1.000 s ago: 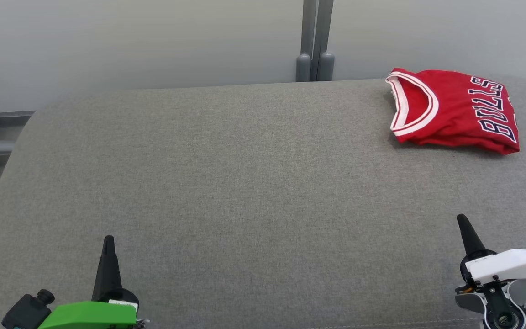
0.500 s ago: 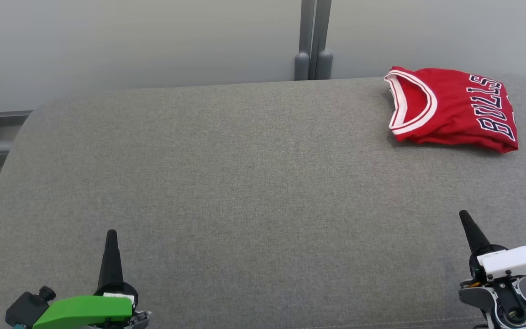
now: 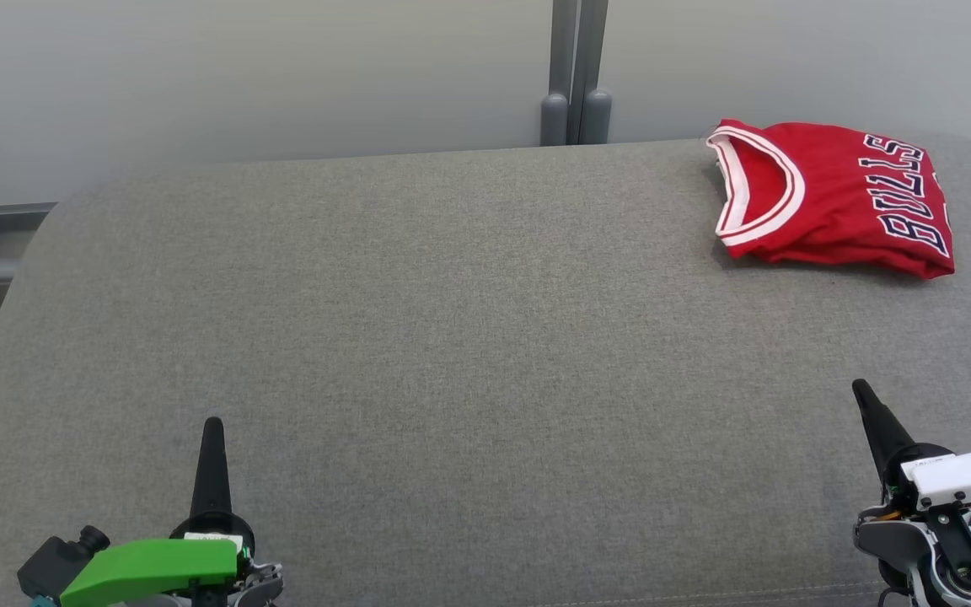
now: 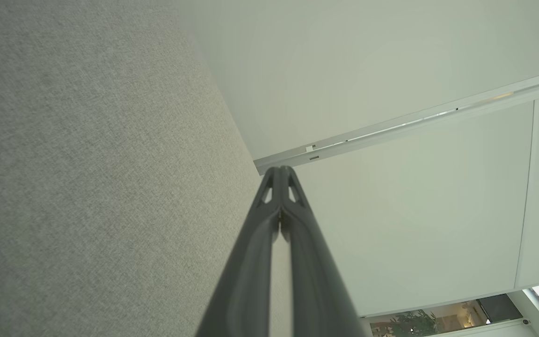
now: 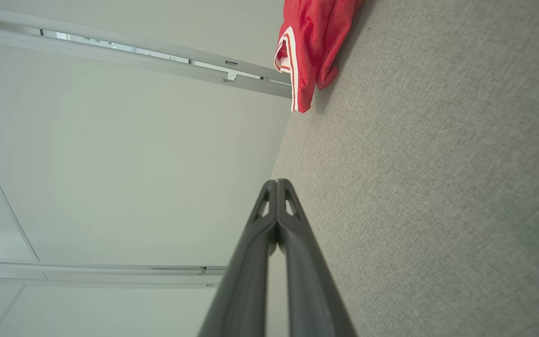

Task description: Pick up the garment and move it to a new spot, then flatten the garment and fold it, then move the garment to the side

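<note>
Jersey (image 3: pixel 839 198), red with white trim, lies folded at the far right corner of the grey fabric counter (image 3: pixel 452 337). Left gripper (image 3: pixel 212 427) and right gripper (image 3: pixel 861 390) are closed, empty.

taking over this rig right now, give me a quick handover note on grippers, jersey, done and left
Left gripper: shut, empty, at the near left of the grey cushion.
Right gripper: shut, empty, near right.
Red Bulls jersey: folded, lying at the cushion's far right corner, apart from both grippers.
Done: jersey looks folded and set to the side.
Left: apparently nothing; maybe check the fold.
</note>
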Available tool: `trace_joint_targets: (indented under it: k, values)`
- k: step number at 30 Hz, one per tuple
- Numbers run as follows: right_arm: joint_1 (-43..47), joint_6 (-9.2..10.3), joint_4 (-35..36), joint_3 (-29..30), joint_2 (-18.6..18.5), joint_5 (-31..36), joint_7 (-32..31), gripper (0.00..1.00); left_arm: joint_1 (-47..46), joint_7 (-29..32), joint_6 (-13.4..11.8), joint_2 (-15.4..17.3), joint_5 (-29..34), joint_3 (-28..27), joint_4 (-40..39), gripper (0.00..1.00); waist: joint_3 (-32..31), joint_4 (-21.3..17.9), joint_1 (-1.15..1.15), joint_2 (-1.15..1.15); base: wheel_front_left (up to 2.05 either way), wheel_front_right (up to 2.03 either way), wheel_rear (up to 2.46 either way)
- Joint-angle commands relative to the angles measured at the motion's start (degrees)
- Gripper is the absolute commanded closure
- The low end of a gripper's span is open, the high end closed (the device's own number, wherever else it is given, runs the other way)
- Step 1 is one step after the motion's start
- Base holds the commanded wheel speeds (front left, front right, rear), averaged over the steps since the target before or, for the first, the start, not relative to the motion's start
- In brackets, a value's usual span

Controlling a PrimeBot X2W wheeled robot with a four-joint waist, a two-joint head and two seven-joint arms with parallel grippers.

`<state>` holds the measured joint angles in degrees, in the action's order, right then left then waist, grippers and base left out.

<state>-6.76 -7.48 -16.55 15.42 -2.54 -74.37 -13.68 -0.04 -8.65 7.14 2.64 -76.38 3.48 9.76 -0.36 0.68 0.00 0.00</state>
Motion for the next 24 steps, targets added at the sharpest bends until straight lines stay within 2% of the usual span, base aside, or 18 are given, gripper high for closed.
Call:
trace_joint_targets:
  k: [1, 24]
  values:
    - [-1.16, -0.02, 0.1, 0.36, -0.39, -1.28, -0.54, 1.0, -1.25, 0.17, 0.44, 0.34, -1.43, 0.08, -0.29, 1.0, 0.02, -0.02, 0.0, 0.0, 0.0, 0.0, 0.0]
    - [-2.15, -0.02, -0.41, 2.51, -0.45, -10.86, -4.75, 1.0, -2.35, 1.02, 0.45, 0.37, -11.69, 1.3, -0.14, 1.0, 0.39, -0.41, 0.0, 0.0, 0.0, 0.0, 0.0]
